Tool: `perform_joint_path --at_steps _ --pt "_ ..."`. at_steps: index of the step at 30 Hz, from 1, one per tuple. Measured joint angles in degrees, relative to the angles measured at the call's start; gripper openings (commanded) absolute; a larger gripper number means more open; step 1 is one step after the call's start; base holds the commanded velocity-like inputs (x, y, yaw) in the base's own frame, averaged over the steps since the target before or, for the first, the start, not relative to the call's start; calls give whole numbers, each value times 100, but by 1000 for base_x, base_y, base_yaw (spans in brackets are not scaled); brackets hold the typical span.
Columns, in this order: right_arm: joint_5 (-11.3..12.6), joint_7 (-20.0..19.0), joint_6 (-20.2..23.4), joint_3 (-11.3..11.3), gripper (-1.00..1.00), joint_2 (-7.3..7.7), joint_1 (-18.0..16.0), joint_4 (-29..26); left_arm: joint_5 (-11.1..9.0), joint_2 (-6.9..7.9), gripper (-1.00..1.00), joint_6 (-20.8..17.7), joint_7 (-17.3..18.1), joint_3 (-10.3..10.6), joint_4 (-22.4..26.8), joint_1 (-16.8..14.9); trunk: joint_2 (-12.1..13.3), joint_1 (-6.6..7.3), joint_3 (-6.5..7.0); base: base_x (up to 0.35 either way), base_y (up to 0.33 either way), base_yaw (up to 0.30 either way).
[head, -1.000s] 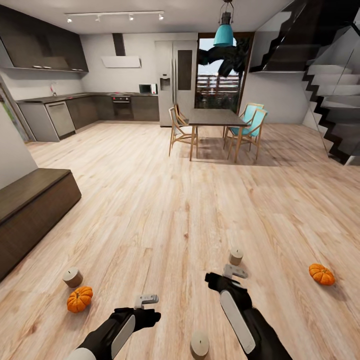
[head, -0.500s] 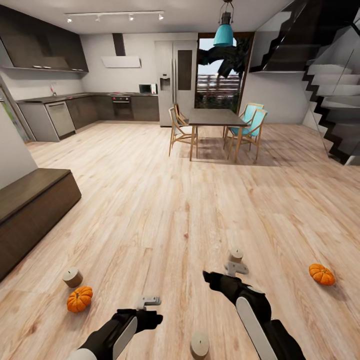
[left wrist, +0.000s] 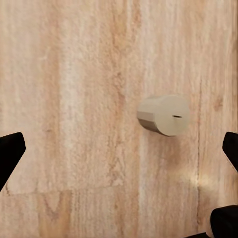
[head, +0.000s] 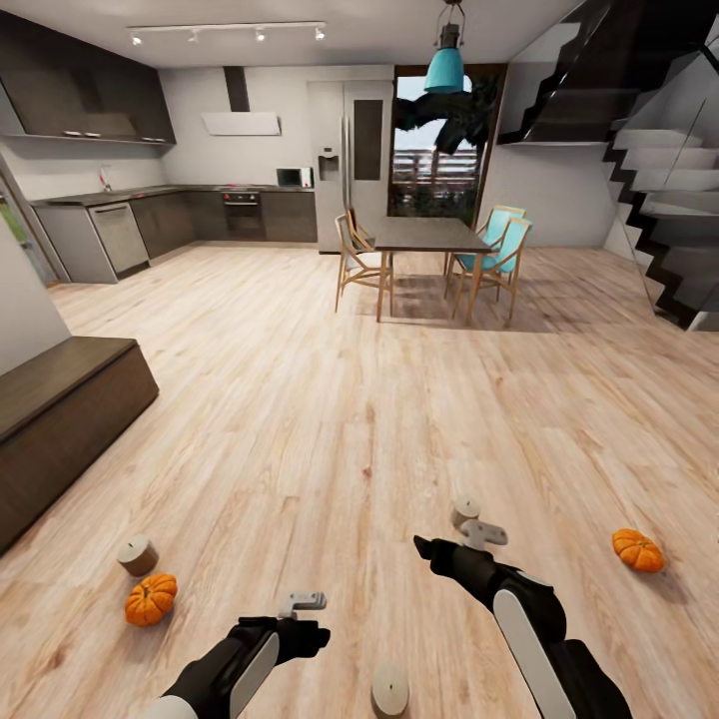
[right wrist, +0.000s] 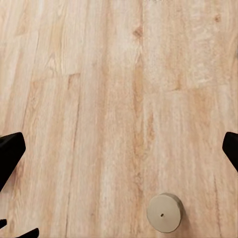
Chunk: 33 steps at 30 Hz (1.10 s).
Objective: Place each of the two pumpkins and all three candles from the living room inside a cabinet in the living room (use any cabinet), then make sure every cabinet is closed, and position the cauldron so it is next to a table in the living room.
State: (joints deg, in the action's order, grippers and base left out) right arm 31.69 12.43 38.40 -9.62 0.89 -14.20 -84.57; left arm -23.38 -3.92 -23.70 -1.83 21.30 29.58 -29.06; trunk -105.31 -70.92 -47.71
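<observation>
Three beige candles stand on the wood floor: one at the left (head: 137, 555), one near my base (head: 390, 690), one just beyond my right gripper (head: 465, 512). An orange pumpkin (head: 151, 598) sits beside the left candle, and a second pumpkin (head: 638, 550) lies far right. The dark brown cabinet (head: 60, 419) runs along the left wall, its fronts shut. My left gripper (head: 303, 602) hovers open over bare floor, and its wrist view holds a candle (left wrist: 163, 115) between wide-spread fingers (left wrist: 10, 153). My right gripper (head: 481, 532) is open, close above a candle (right wrist: 164, 212). The cauldron is out of view.
A dining table (head: 424, 236) with wooden and teal chairs (head: 494, 255) stands mid-room ahead. Kitchen counters (head: 180, 215) and a fridge (head: 352, 160) line the back wall. A staircase (head: 659, 200) rises at the right. Wide wood floor (head: 340, 399) lies between me and the table.
My right arm has moved only a little, its gripper still near the candle ahead. The whole view has shifted slightly, so the camera moved a little. The left arm has barely moved.
</observation>
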Motion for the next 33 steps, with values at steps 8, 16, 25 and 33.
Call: perform_joint_path --at_steps 8,16,25,33 --pt "-9 -25 0 13 100 -6 1 19 9 -32 100 0 0 5 4 0 0 0 0 1 -57 0" --pt "3 -34 -1 26 100 -27 1 11 9 -33 100 -5 6 3 -2 0 0 0 0 0 -4 0" --pt "6 -36 -1 50 100 -9 2 8 9 -34 100 -6 8 5 0 -1 0 0 0 0 0 -184" --pt "6 -36 -1 61 100 -7 2 8 8 -25 100 -7 8 6 12 -1 0 0 0 0 44 -296"
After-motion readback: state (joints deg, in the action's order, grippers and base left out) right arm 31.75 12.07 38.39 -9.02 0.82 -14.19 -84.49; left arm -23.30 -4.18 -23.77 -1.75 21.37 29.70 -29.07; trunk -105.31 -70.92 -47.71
